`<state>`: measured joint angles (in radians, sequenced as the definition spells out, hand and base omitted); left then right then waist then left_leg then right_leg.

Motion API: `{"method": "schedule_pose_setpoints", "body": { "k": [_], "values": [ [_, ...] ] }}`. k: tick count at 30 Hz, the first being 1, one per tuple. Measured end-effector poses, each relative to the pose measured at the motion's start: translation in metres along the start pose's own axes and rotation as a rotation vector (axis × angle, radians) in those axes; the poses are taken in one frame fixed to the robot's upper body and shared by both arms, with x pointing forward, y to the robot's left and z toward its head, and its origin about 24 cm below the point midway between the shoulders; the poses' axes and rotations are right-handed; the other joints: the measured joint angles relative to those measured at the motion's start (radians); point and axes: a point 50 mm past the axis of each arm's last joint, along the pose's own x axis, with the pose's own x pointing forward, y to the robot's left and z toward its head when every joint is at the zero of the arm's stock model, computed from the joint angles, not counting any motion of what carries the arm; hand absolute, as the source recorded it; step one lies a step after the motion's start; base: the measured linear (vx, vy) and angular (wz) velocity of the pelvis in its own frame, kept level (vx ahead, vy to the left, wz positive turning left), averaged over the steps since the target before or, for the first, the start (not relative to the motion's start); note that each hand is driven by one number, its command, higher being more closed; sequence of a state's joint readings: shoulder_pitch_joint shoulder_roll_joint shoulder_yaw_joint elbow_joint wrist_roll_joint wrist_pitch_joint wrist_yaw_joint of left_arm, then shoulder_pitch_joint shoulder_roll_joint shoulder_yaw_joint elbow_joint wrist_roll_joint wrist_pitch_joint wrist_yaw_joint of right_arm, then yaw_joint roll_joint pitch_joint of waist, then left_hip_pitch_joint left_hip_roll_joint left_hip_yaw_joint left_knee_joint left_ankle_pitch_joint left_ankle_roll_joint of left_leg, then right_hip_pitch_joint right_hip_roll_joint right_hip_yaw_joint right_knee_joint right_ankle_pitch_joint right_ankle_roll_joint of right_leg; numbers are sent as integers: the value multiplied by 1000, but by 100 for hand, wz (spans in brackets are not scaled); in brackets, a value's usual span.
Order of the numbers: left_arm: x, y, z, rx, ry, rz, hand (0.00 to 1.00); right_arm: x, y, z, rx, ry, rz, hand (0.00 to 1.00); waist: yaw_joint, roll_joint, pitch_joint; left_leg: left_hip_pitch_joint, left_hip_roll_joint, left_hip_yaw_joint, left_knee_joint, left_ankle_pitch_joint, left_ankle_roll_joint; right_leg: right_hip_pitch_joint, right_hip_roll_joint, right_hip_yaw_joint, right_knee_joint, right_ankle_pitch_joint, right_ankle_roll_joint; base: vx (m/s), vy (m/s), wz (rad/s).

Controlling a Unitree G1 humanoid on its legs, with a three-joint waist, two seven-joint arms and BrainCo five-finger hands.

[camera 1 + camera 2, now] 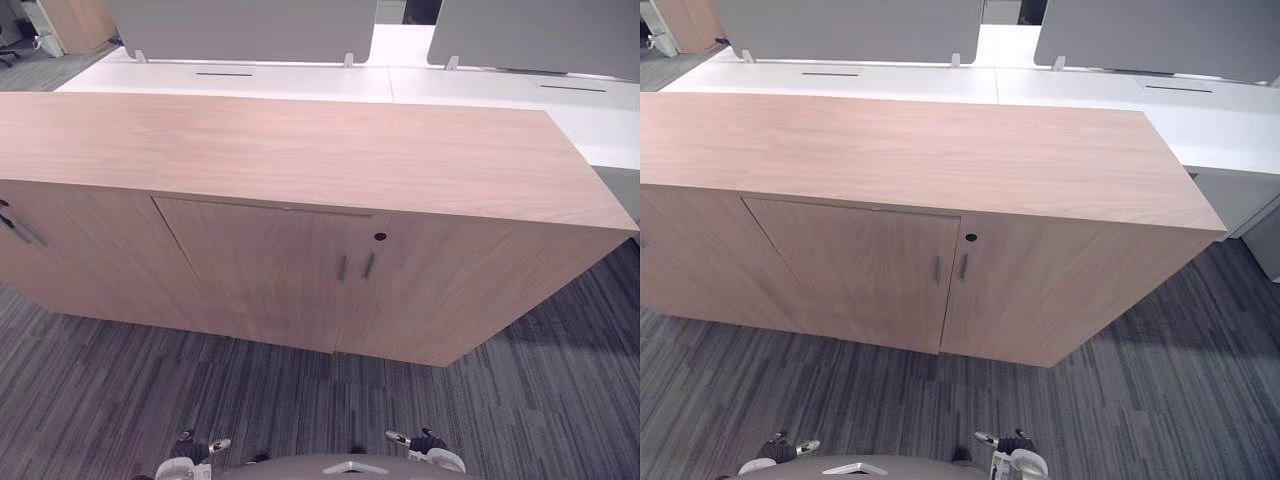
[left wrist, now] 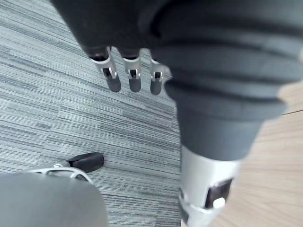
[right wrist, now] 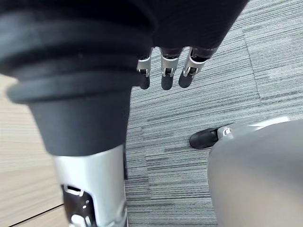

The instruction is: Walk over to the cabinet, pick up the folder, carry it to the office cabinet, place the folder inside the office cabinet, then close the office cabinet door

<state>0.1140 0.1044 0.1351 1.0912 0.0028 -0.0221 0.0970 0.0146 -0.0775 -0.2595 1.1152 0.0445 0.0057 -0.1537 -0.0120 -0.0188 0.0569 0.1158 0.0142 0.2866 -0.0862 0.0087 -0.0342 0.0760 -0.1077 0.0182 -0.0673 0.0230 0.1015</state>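
Note:
A long low wooden cabinet (image 1: 300, 150) stands just ahead of me, across the grey carpet. Its two middle doors (image 1: 270, 270) are shut, with a pair of slim metal handles (image 1: 355, 267) and a round lock (image 1: 380, 237) where they meet. My left hand (image 2: 133, 75) hangs at my side over the carpet, its fingers straight and holding nothing. My right hand (image 3: 165, 71) hangs the same way on the other side, with its fingers straight and nothing in them.
Behind the cabinet run white desks (image 1: 480, 85) with grey partition screens (image 1: 240, 25). A further door handle (image 1: 20, 230) shows at the cabinet's left end. Striped grey carpet (image 1: 300, 400) lies between me and the doors. A wood-grain surface (image 2: 279, 161) lies close beside my left hand.

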Motion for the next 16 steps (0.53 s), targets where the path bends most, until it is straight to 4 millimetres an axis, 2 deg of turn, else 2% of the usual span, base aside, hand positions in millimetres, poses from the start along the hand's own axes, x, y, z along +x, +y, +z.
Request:
{"method": "schedule_pose_setpoints", "body": {
  "k": [16],
  "values": [
    [0, 1, -1, 1, 3, 3, 0, 0, -1, 0, 2, 0, -2, 0, 1, -3, 3, 8, 1, 13, 0, -7, -7, 1, 0, 11, 0, 1, -1, -10, -7, -2]
  ]
}}
